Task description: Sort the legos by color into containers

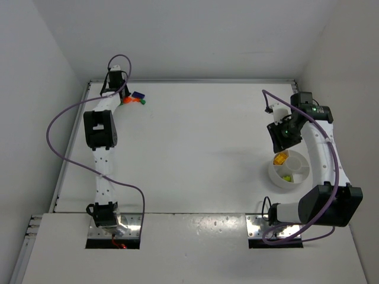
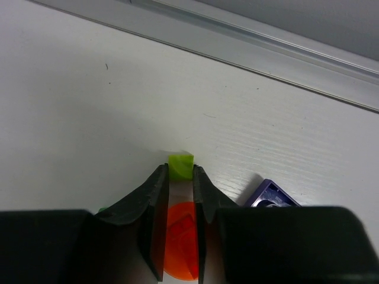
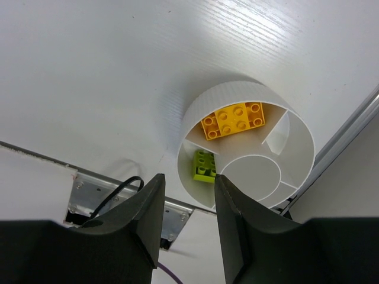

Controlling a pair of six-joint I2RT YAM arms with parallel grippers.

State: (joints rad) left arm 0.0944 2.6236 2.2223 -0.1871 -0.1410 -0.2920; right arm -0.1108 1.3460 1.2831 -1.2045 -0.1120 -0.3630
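The loose legos lie at the far left corner of the table (image 1: pixel 195 130), close to its far edge. In the left wrist view a lime brick (image 2: pixel 181 161) sits right at the tips of the left gripper (image 2: pixel 180 170). A rounded orange piece (image 2: pixel 180 239) fills the slit between its fingers further back, and a blue-purple brick (image 2: pixel 269 195) lies just beside the right-hand finger. The jaws stand at a narrow gap – hardly wider than the lime brick – with one tip on each side of it. Whether they pinch it, or clamp the orange piece, I cannot tell.

The rest of the legos are in the round white dish (image 3: pixel 237 89), which stands near the right edge of the table, towards the near side. A yellow-orange brick (image 3: pixel 234 120) lies studs up in one outer compartment. A second lime piece (image 3: pixel 204 165) lies in the compartment next to it, against the outer wall. The round middle section shows only white.

The right gripper (image 3: pixel 186 180) hangs above the dish's rim – jaws apart, nothing between them. Purple cables loop along both arms.
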